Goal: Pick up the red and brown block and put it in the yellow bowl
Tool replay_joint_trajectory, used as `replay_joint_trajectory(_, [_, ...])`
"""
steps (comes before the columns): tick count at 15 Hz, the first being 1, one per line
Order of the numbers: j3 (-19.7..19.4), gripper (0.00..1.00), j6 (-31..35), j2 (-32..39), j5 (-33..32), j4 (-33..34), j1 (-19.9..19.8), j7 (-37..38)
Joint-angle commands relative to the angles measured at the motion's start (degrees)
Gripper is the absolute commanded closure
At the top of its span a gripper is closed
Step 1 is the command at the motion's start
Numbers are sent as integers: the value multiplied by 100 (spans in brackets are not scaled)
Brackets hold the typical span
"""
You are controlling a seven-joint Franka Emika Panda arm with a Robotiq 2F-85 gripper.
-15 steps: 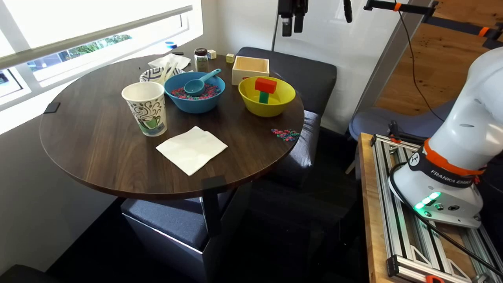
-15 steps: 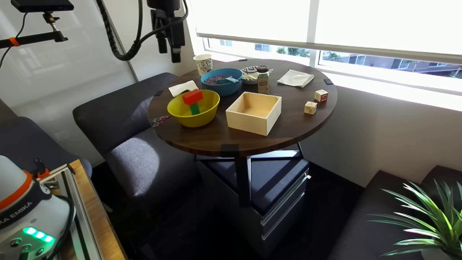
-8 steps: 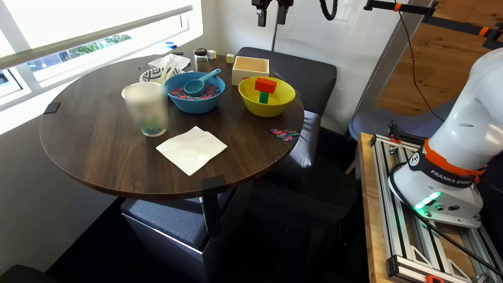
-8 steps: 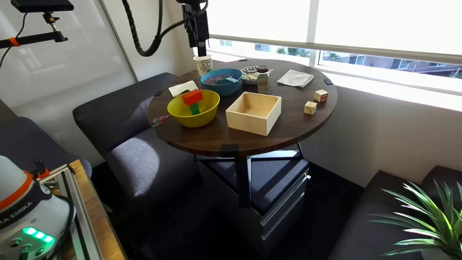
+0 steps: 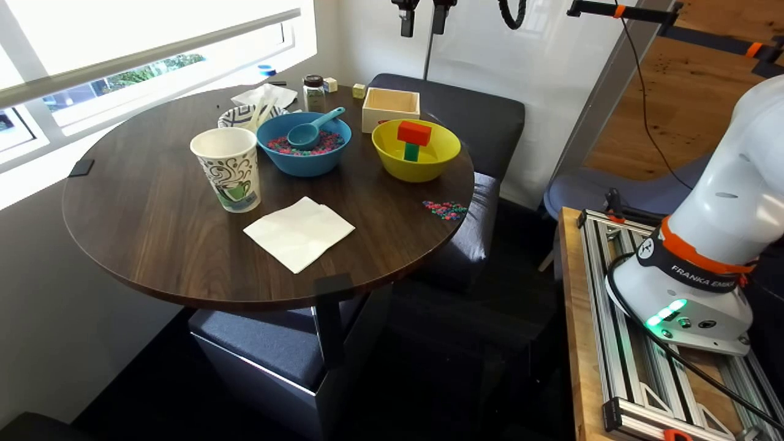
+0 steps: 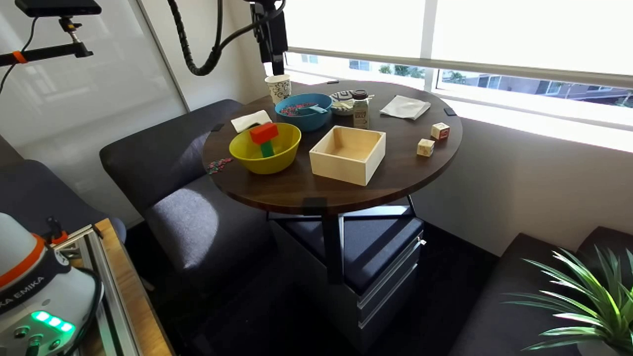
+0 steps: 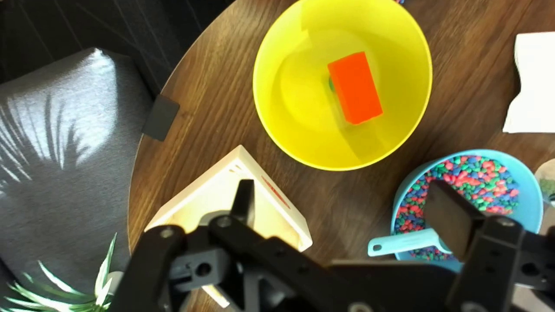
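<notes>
The red block (image 5: 414, 132) rests on a green piece inside the yellow bowl (image 5: 392, 160), its top above the green piece; only a sliver of green shows in the wrist view. The red block also shows in an exterior view (image 6: 264, 133) and in the wrist view (image 7: 356, 89), where the yellow bowl (image 7: 299, 143) is at upper centre. My gripper (image 5: 423, 26) is open and empty, high above the table, apart from the block and bowl. In the wrist view its fingers (image 7: 342, 195) stand wide apart below the bowl's near rim.
A pale wooden box (image 6: 341, 168) and a blue bowl (image 6: 310, 121) of coloured bits with a scoop (image 5: 306, 135) flank the yellow bowl. A paper cup (image 5: 229, 174), a jar (image 6: 361, 113), napkins (image 5: 299, 233) and two small cubes (image 6: 425, 147) are on the round table.
Over the last second my gripper has shifted sideways and turned, leftward in one exterior picture and rightward in another. Since half a second ago it has risen slightly. The block and bowls have stayed put.
</notes>
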Motion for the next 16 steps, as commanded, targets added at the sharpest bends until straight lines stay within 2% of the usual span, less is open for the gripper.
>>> replay_joint_trajectory(1, [-190, 0, 137, 700, -15, 944, -210, 39])
replay_joint_trajectory(7, [-303, 0, 603, 2322, -1, 2961, -506, -615])
replay_joint_trajectory(10, [-285, 0, 423, 3068, -55, 3918, -646, -734])
replay_joint_trajectory(11, [-259, 0, 654, 2485, -36, 3112, -578, -613])
replay_joint_trajectory(12, [-253, 0, 651, 2654, -40, 3287, -604, -620])
replay_joint_trajectory(16, [-248, 0, 653, 2620, -38, 3284, -605, -621])
